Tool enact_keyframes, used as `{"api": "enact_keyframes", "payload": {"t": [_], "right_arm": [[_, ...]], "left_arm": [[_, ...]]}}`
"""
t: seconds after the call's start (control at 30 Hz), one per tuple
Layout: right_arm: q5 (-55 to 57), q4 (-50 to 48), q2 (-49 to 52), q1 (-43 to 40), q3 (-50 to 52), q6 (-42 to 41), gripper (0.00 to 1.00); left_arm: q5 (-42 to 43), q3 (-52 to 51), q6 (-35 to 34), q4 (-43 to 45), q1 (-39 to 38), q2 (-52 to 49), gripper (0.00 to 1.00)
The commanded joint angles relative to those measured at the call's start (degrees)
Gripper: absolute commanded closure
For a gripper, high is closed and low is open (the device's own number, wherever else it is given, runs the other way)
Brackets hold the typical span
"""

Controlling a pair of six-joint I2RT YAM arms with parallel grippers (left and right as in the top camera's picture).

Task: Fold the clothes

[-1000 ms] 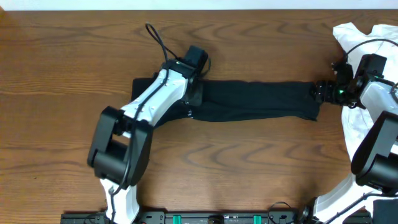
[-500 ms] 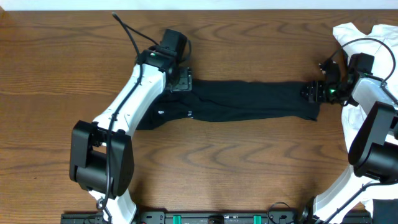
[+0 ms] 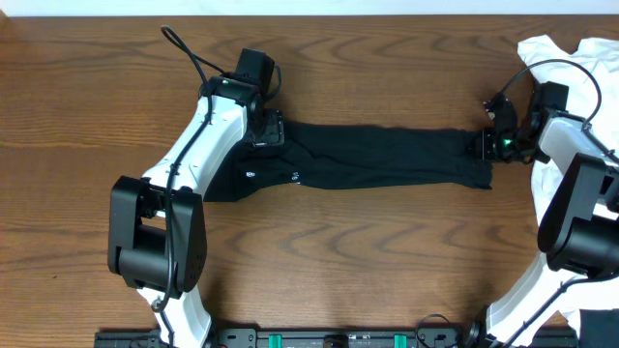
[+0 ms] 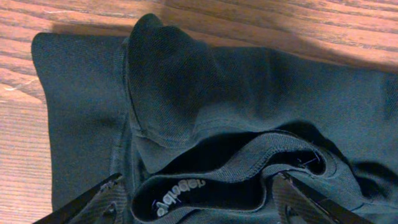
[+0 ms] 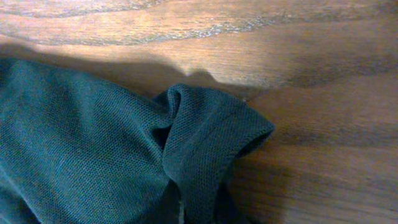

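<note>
The black shirt (image 3: 387, 159) lies as a long folded strip across the middle of the table. My left gripper (image 3: 269, 130) hovers over its collar end, open. In the left wrist view its two fingertips (image 4: 93, 202) stand wide apart on either side of the collar opening with the white logo print (image 4: 180, 190), holding nothing. My right gripper (image 3: 484, 145) is at the strip's right end, shut on a pinched fold of the shirt's hem (image 5: 199, 137). The right wrist view shows its dark fingertips at the bottom edge; the fabric (image 5: 81, 137) bunches up toward them.
A white shirt (image 3: 546, 53) lies crumpled at the table's far right edge, under and behind the right arm. Bare wooden tabletop (image 3: 387, 58) surrounds the strip at the back and front. The left arm's cable (image 3: 189, 53) loops above the collar end.
My left gripper has moved left along the strip to the collar end and opened wider. My right gripper has closed on the shirt's right end.
</note>
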State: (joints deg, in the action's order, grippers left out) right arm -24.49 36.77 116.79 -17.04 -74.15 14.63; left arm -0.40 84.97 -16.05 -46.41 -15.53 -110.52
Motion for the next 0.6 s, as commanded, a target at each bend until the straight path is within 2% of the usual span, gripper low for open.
{"api": "enact_keyframes", "payload": {"t": [0.0,0.23,0.4,0.57], "right_arm": [[3.52,3.13,1.92,-2.12,-3.02,-2.38,0.99],[6.78,13.14,1.92,-5.46,-11.56,-2.38,0.99],[12.35,18.71,1.92,-5.55,-18.27,-4.37,0.99],[12.11,24.04,1.92,-4.61,-24.46,-4.98,0.99]], "left_arm": [[-0.28,-0.37,0.39,-0.68,0.09,-0.7,0.23],[-0.28,-0.35,0.35,-0.15,1.57,-0.44,0.22],[-0.24,-0.35,-0.13,-0.39,5.05,0.04,0.22],[-0.04,-0.35,-0.74,-0.52,8.92,0.07,0.22]]}}
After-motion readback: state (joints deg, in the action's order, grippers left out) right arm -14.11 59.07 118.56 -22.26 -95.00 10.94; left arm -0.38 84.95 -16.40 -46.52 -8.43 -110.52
